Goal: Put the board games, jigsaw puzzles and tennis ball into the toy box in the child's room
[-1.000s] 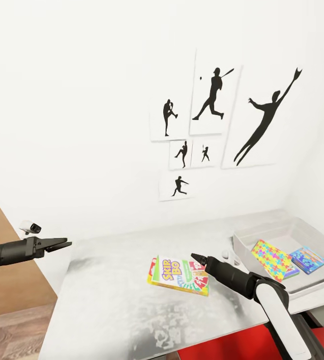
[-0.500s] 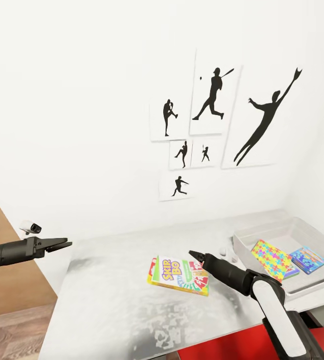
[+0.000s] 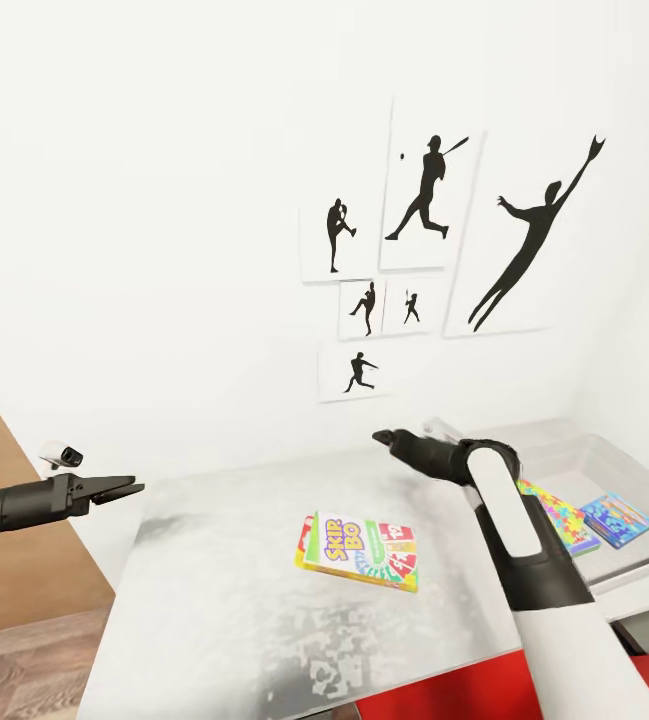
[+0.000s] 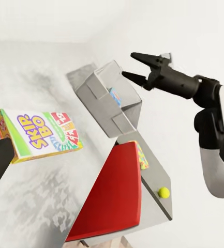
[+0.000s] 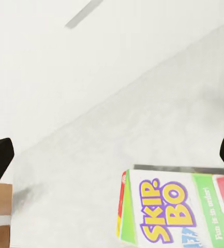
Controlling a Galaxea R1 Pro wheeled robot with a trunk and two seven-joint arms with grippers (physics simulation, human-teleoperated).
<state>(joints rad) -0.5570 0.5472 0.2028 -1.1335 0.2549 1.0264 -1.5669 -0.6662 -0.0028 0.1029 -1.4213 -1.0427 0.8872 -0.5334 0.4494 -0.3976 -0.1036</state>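
Above the table [image 3: 214, 600], the right gripper [image 3: 384, 439] has lifted away from the Skip-Bo box [image 3: 357, 551], jaws spread and apparently empty; box remains unboxed.

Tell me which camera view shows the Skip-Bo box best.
The head view: the whole Skip-Bo box lies flat on the table, unobstructed. The left wrist view shows most of it, but at a slant, partly behind a dark finger. The right wrist view crops it at the picture's edge.
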